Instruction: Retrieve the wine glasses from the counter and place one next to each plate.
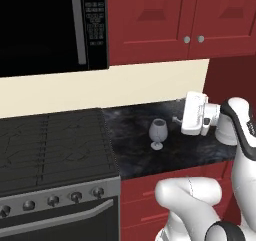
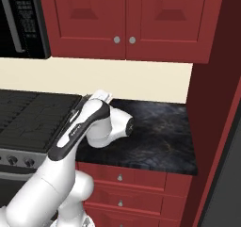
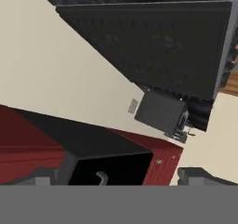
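Observation:
One grey translucent wine glass (image 1: 157,133) stands upright on the black marbled counter (image 1: 135,157), a little right of the stove. My gripper (image 1: 176,119) hangs just right of the glass and slightly above its rim, pointing left, apart from it. In the hand view the two dark fingertips (image 3: 201,174) sit far apart at the bottom, so the gripper (image 3: 121,179) is open and holds nothing. From the right base view my arm covers the glass, with the bare counter (image 2: 160,136) to its right. The second glass and both plates are out of view.
A black stove (image 1: 50,145) borders the counter on the left, with a microwave (image 1: 50,25) above it. Red wall cabinets (image 2: 122,19) hang over the counter. A tall red panel (image 2: 216,108) closes the counter's right end. A dark boxy appliance (image 3: 160,112) appears in the hand view.

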### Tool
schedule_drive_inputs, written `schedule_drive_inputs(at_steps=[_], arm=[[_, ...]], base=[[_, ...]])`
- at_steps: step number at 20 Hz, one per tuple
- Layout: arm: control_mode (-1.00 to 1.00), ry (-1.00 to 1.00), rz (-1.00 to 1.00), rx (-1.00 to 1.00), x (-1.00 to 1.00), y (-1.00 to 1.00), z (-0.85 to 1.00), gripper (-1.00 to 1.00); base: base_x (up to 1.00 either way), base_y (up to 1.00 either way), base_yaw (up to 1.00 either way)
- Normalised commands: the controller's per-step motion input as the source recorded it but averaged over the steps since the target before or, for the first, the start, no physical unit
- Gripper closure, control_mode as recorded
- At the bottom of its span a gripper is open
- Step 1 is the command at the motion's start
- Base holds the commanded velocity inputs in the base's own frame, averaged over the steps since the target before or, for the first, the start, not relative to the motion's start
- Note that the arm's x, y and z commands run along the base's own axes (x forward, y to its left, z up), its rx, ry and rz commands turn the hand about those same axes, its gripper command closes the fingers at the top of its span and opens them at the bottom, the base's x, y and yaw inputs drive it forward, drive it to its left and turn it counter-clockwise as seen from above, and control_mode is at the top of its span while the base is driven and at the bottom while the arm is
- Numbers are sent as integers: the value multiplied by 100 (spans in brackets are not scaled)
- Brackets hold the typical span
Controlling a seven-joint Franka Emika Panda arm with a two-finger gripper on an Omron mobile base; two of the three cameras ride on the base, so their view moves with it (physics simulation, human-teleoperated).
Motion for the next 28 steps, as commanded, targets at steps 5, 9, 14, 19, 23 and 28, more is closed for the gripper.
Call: schedule_drive_inputs(at_steps=[5,9,14,19,23,28], arm=[[-100,4,4,6,29,-33,-50,-100],[-100,9,5,2,36,-20,-37,-100],[-100,2,13,3,42,-12,-22,-100],[-100,3,11,0,27,-7,-32,-100],[-100,8,8,0,24,-13,-31,-100],[-100,7,4,0,18,-6,-28,-100]], base=[[0,0,0],[0,0,0],[0,0,0],[0,0,0],[0,0,0],[0,0,0]])
